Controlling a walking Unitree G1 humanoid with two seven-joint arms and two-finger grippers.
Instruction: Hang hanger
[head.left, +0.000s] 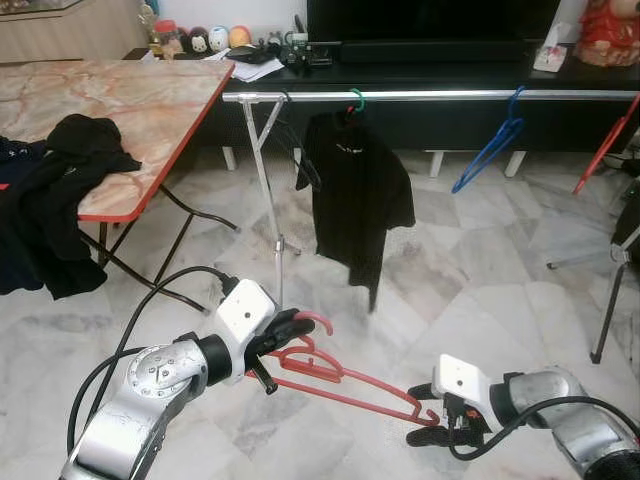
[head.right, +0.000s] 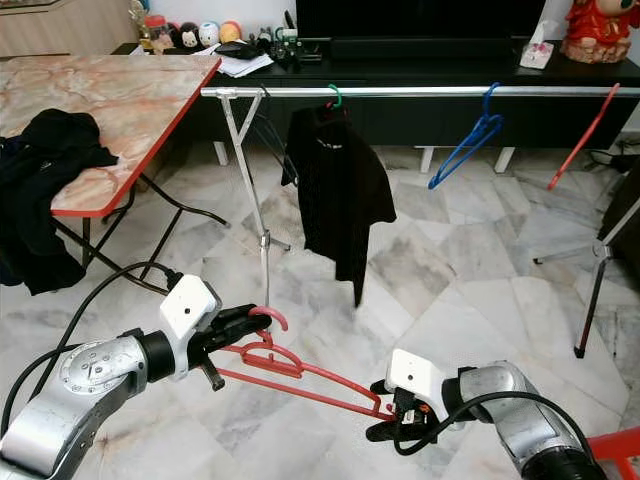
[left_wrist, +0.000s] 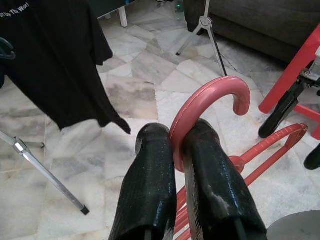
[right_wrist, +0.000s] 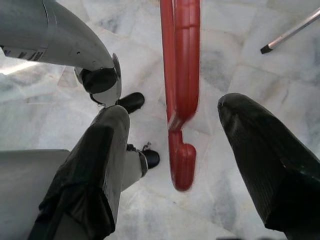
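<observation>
Two hands reach forward over the marble floor (head.left: 470, 280), sharing one red hanger (head.left: 345, 380) between them. The left hand (head.left: 285, 335) comes in from the lower left on a bent silver arm, its two black fingers (left_wrist: 150, 185) pressed together on the neck of the hanger's pink-red hook (left_wrist: 210, 100), which curls up and over just beyond the fingertips. From there the hanger's bars run low and across to the right hand (head.left: 440, 425), whose two fingers (right_wrist: 100, 165) stand well apart on either side of the hanger's far end (right_wrist: 182, 160); the knob-tipped end lies between them without clearly touching either. Ahead of both hands, one metal rail (head.left: 430, 95) on thin tripod legs spans the room, carrying four more hangers: a bare dark one, a green one (head.left: 355, 100) bearing one black T-shirt (head.left: 355, 195), a bare blue one (head.left: 490, 145) farther to the right, and a bare red one (head.left: 605, 145) at the right edge. That makes five hangers in all. White lettering shows on the shirt's chest, and the left wrist view catches a fragment of it, too cut off to read with confidence. Beyond and to the left of the left hand, a marble-patterned worktop (head.left: 130, 110) with a red edge carries a heap of dark clothes (head.left: 60, 190) that drapes over its side.
</observation>
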